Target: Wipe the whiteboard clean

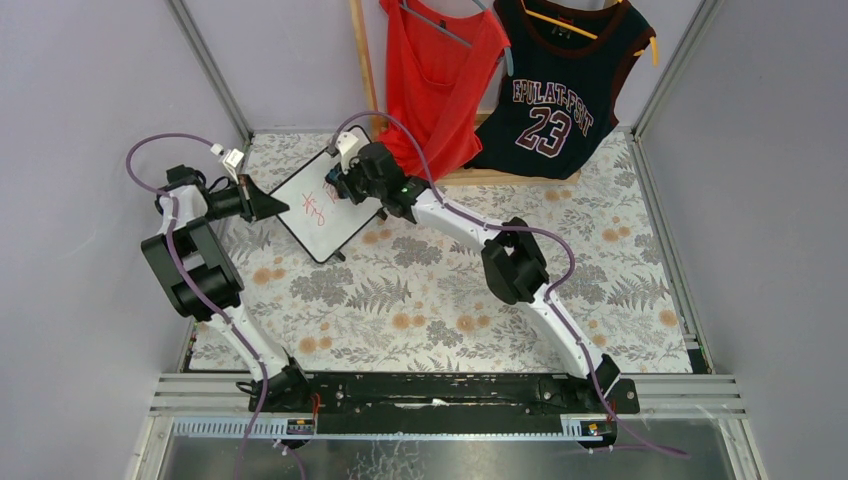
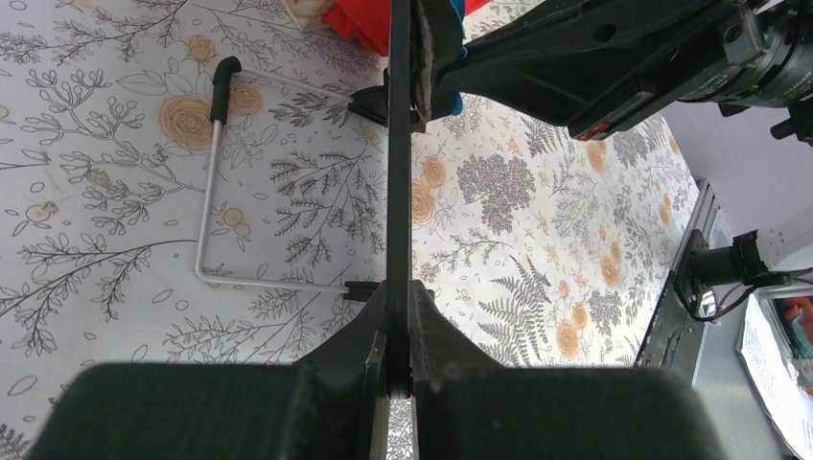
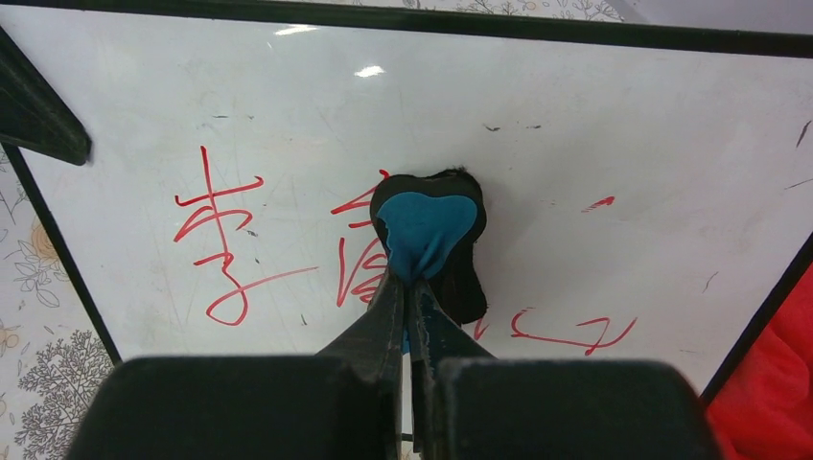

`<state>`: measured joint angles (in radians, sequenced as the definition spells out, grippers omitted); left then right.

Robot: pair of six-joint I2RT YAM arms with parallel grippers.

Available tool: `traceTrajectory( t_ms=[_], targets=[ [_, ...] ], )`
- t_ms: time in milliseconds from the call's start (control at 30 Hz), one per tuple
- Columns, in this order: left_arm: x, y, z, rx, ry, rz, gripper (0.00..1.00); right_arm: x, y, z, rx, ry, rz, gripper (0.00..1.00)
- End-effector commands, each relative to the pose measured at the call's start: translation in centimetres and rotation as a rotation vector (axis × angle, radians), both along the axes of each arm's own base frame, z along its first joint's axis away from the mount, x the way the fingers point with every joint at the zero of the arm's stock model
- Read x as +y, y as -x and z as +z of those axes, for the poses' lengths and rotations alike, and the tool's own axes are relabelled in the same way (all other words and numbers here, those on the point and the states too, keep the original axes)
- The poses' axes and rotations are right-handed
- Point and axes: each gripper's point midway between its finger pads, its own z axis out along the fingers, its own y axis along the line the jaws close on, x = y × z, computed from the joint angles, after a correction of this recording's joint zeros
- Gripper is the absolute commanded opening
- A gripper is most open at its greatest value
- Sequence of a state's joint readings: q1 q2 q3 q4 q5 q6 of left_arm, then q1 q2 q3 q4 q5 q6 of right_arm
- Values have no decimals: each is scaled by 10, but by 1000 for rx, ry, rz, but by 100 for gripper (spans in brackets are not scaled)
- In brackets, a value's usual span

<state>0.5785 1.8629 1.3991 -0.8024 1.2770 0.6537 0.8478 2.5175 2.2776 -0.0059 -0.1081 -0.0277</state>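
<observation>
The whiteboard point(image 1: 318, 215) stands tilted at the back left of the table, with red handwriting on its face point(image 3: 614, 144). My left gripper point(image 1: 272, 207) is shut on the board's left edge; in the left wrist view the black frame point(image 2: 399, 144) runs edge-on between its jaws point(image 2: 399, 307). My right gripper point(image 1: 343, 186) is shut on the blue eraser point(image 3: 427, 225), whose black felt presses on the board's face among the red strokes point(image 3: 222, 240). More red marks point(image 3: 573, 335) lie at the lower right.
The board's wire stand point(image 2: 209, 163) rests on the floral tablecloth point(image 1: 440, 300). A red top point(image 1: 435, 70) and a dark "23" jersey point(image 1: 560, 85) hang at the back, the red top just behind the board. Metal frame posts stand at the back corners.
</observation>
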Motion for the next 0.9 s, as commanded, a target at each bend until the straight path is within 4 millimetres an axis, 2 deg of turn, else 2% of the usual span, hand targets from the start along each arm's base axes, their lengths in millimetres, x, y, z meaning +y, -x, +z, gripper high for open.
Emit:
traceTrajectory(
  t_ms=[0, 467, 667, 867],
  targets=[
    [-2, 8, -20, 41, -44, -70, 0, -35, -37, 0, -1, 4, -84, 0],
    [3, 7, -26, 36, -81, -107, 0, -79, -77, 10, -27, 8, -171, 0],
    [4, 6, -26, 37, -88, -119, 0, -83, -79, 5, -23, 19, -163, 0],
    [5, 6, -26, 43, -84, -134, 0, -88, -80, -9, -16, 50, -178, 0]
  ],
)
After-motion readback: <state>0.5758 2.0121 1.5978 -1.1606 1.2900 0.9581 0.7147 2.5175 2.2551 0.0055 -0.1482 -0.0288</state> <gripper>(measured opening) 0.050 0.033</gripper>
